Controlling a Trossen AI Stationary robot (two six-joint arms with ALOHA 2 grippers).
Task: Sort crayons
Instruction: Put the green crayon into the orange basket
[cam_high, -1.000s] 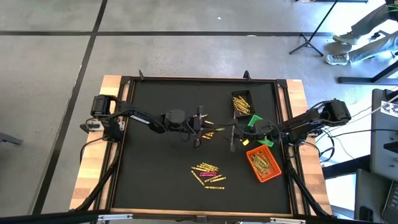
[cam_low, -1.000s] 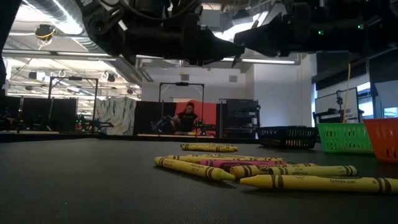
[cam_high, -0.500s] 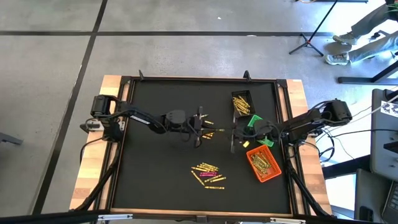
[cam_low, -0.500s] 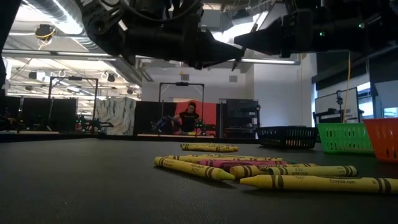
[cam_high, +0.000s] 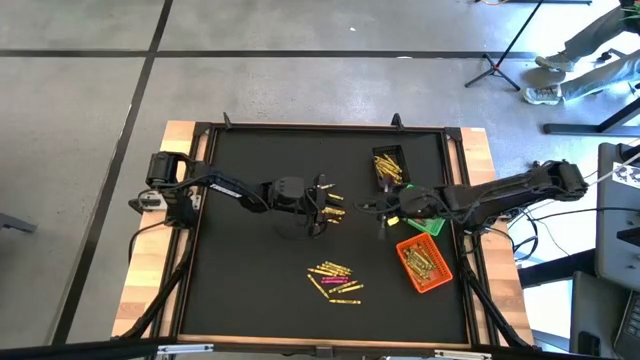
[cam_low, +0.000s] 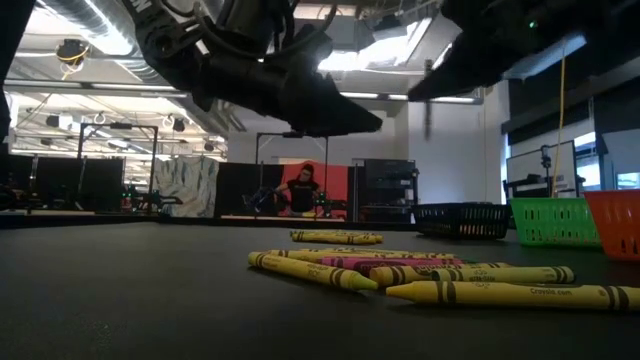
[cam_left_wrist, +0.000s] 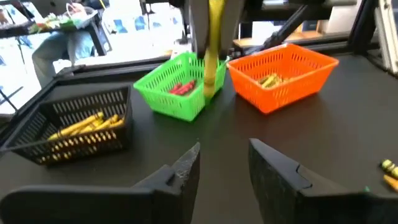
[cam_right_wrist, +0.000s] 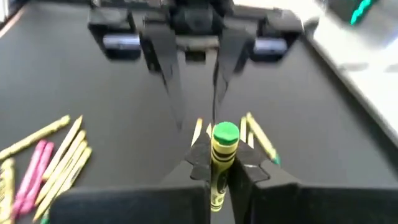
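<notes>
A yellow-green crayon (cam_right_wrist: 224, 144) is up in the air over the middle of the table, and my right gripper (cam_high: 380, 212) is shut on it. Facing it from the table's left, my left gripper (cam_left_wrist: 224, 163) stands open, a little short of the crayon (cam_left_wrist: 213, 62), touching nothing. A pile of yellow and pink crayons (cam_high: 335, 281) lies flat on the mat near the front. A few more crayons (cam_high: 335, 206) lie under the left gripper (cam_high: 324, 207). My right gripper pinches the crayon's paper-wrapped shaft (cam_right_wrist: 219, 168) between its two fingers, which lie across the crayon. It comes in from the table's right, slanting slightly down. The crayon's green end (cam_right_wrist: 225, 132) sticks up above the fingertips, clear of the table.
Three small bins stand at the right: a black bin (cam_high: 389, 167) with yellow crayons at the back, a green bin (cam_left_wrist: 177, 93) with red ones in the middle, and an orange bin (cam_high: 424, 264) nearer the front. The dark mat's left half is bare.
My left gripper has opened and let go of the crayon. My right gripper has shut on it, risen and tipped from about level to slanting downward, carrying the crayon up and slightly away from the left gripper.
</notes>
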